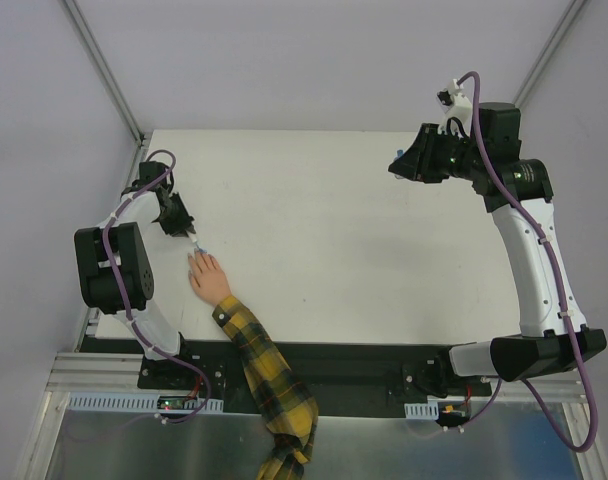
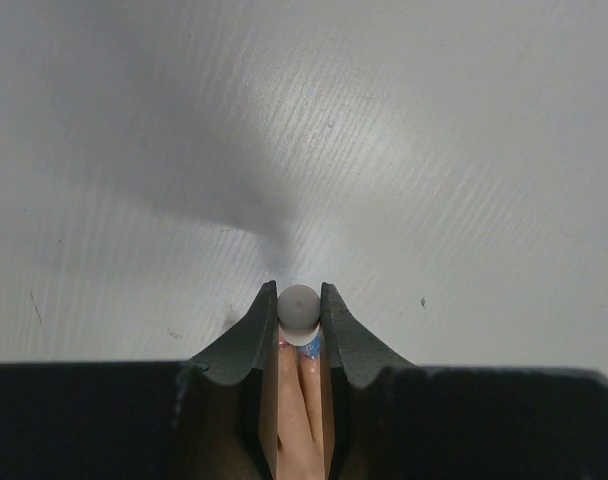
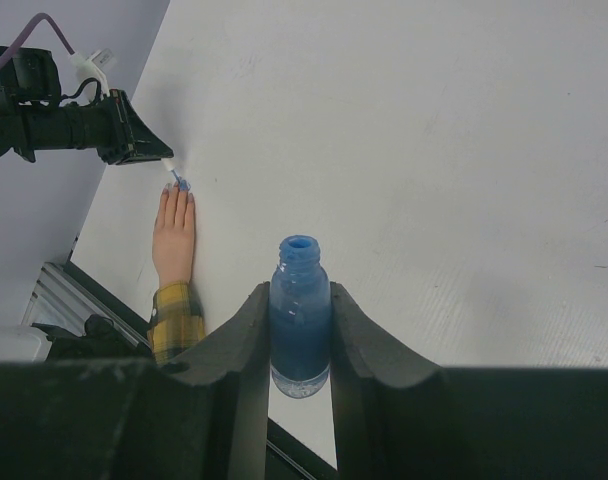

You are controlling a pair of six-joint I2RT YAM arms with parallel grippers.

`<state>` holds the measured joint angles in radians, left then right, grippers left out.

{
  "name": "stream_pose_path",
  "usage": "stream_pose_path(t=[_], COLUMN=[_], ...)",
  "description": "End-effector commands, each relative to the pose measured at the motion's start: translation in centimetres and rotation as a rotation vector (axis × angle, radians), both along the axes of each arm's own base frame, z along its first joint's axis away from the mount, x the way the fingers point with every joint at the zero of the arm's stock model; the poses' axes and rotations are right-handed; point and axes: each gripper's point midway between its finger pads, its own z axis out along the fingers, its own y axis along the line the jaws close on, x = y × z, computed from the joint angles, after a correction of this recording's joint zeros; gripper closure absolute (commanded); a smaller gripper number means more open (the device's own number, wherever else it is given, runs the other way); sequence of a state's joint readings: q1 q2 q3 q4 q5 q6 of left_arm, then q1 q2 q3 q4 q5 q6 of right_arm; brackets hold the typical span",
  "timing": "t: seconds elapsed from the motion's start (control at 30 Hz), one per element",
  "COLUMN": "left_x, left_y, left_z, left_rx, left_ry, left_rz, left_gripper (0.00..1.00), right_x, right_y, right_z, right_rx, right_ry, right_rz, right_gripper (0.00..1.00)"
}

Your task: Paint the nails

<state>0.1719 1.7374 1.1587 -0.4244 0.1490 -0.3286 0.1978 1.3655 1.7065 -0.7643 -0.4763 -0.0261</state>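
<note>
The left gripper (image 2: 299, 295) pinched a white-capped brush (image 2: 298, 310) at the nails (image 3: 182, 186) of the peach hand (image 3: 173, 240); drift could smear skin. The right gripper (image 3: 300, 300) clamped an open blue bottle (image 3: 300, 325); tilting risked spillage.

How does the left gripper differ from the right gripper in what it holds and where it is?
The left gripper holds a white-handled brush; the right gripper holds an open blue bottle. The left gripper is at the fingertips of the hand, by the left edge of the table; the right gripper is far from it, near the far right corner. Both are shut.
</note>
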Motion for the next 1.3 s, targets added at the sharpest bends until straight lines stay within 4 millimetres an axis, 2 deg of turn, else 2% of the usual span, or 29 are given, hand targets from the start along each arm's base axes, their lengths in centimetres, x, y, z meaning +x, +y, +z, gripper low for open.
stream_pose_path(t=[0.0,0.33,0.7,0.9,0.97,1.1,1.27], left_x=[0.3,0.9,0.8,1.5,2.4,4.1,4.1], left_y=[0.3,0.1,0.1,0.3,0.4,0.1,-1.6], left_z=[0.6,0.2,1.2,1.8,2.5,5.3,8.8], left_rx=[0.0,-0.018,-0.015,-0.004,-0.006,-0.032,-0.107], left_ry=[-0.009,-0.001,-0.027,-0.047,-0.069,-0.136,-0.211], left_rz=[0.0,0.004,-0.002,0.001,0.0,0.01,0.01], left_gripper=[1.0,1.0,1.0,1.0,1.0,1.0,1.0], right_x=[0.0,-0.2,-0.2,-0.4,-0.4,-0.6,-1.2], right_y=[0.0,0.0,0.1,0.1,0.1,0.0,-0.3], right_z=[1.7,1.9,2.1,2.2,2.2,2.3,2.3], right_rx=[0.026,0.022,0.027,0.029,0.029,0.033,0.029], right_ry=[-0.052,-0.057,-0.063,-0.065,-0.066,-0.07,-0.077], right_rz=[0.002,0.001,0.006,0.007,0.007,0.005,-0.006], right_gripper=[1.0,1.0,1.0,1.0,0.99,1.0,1.0])
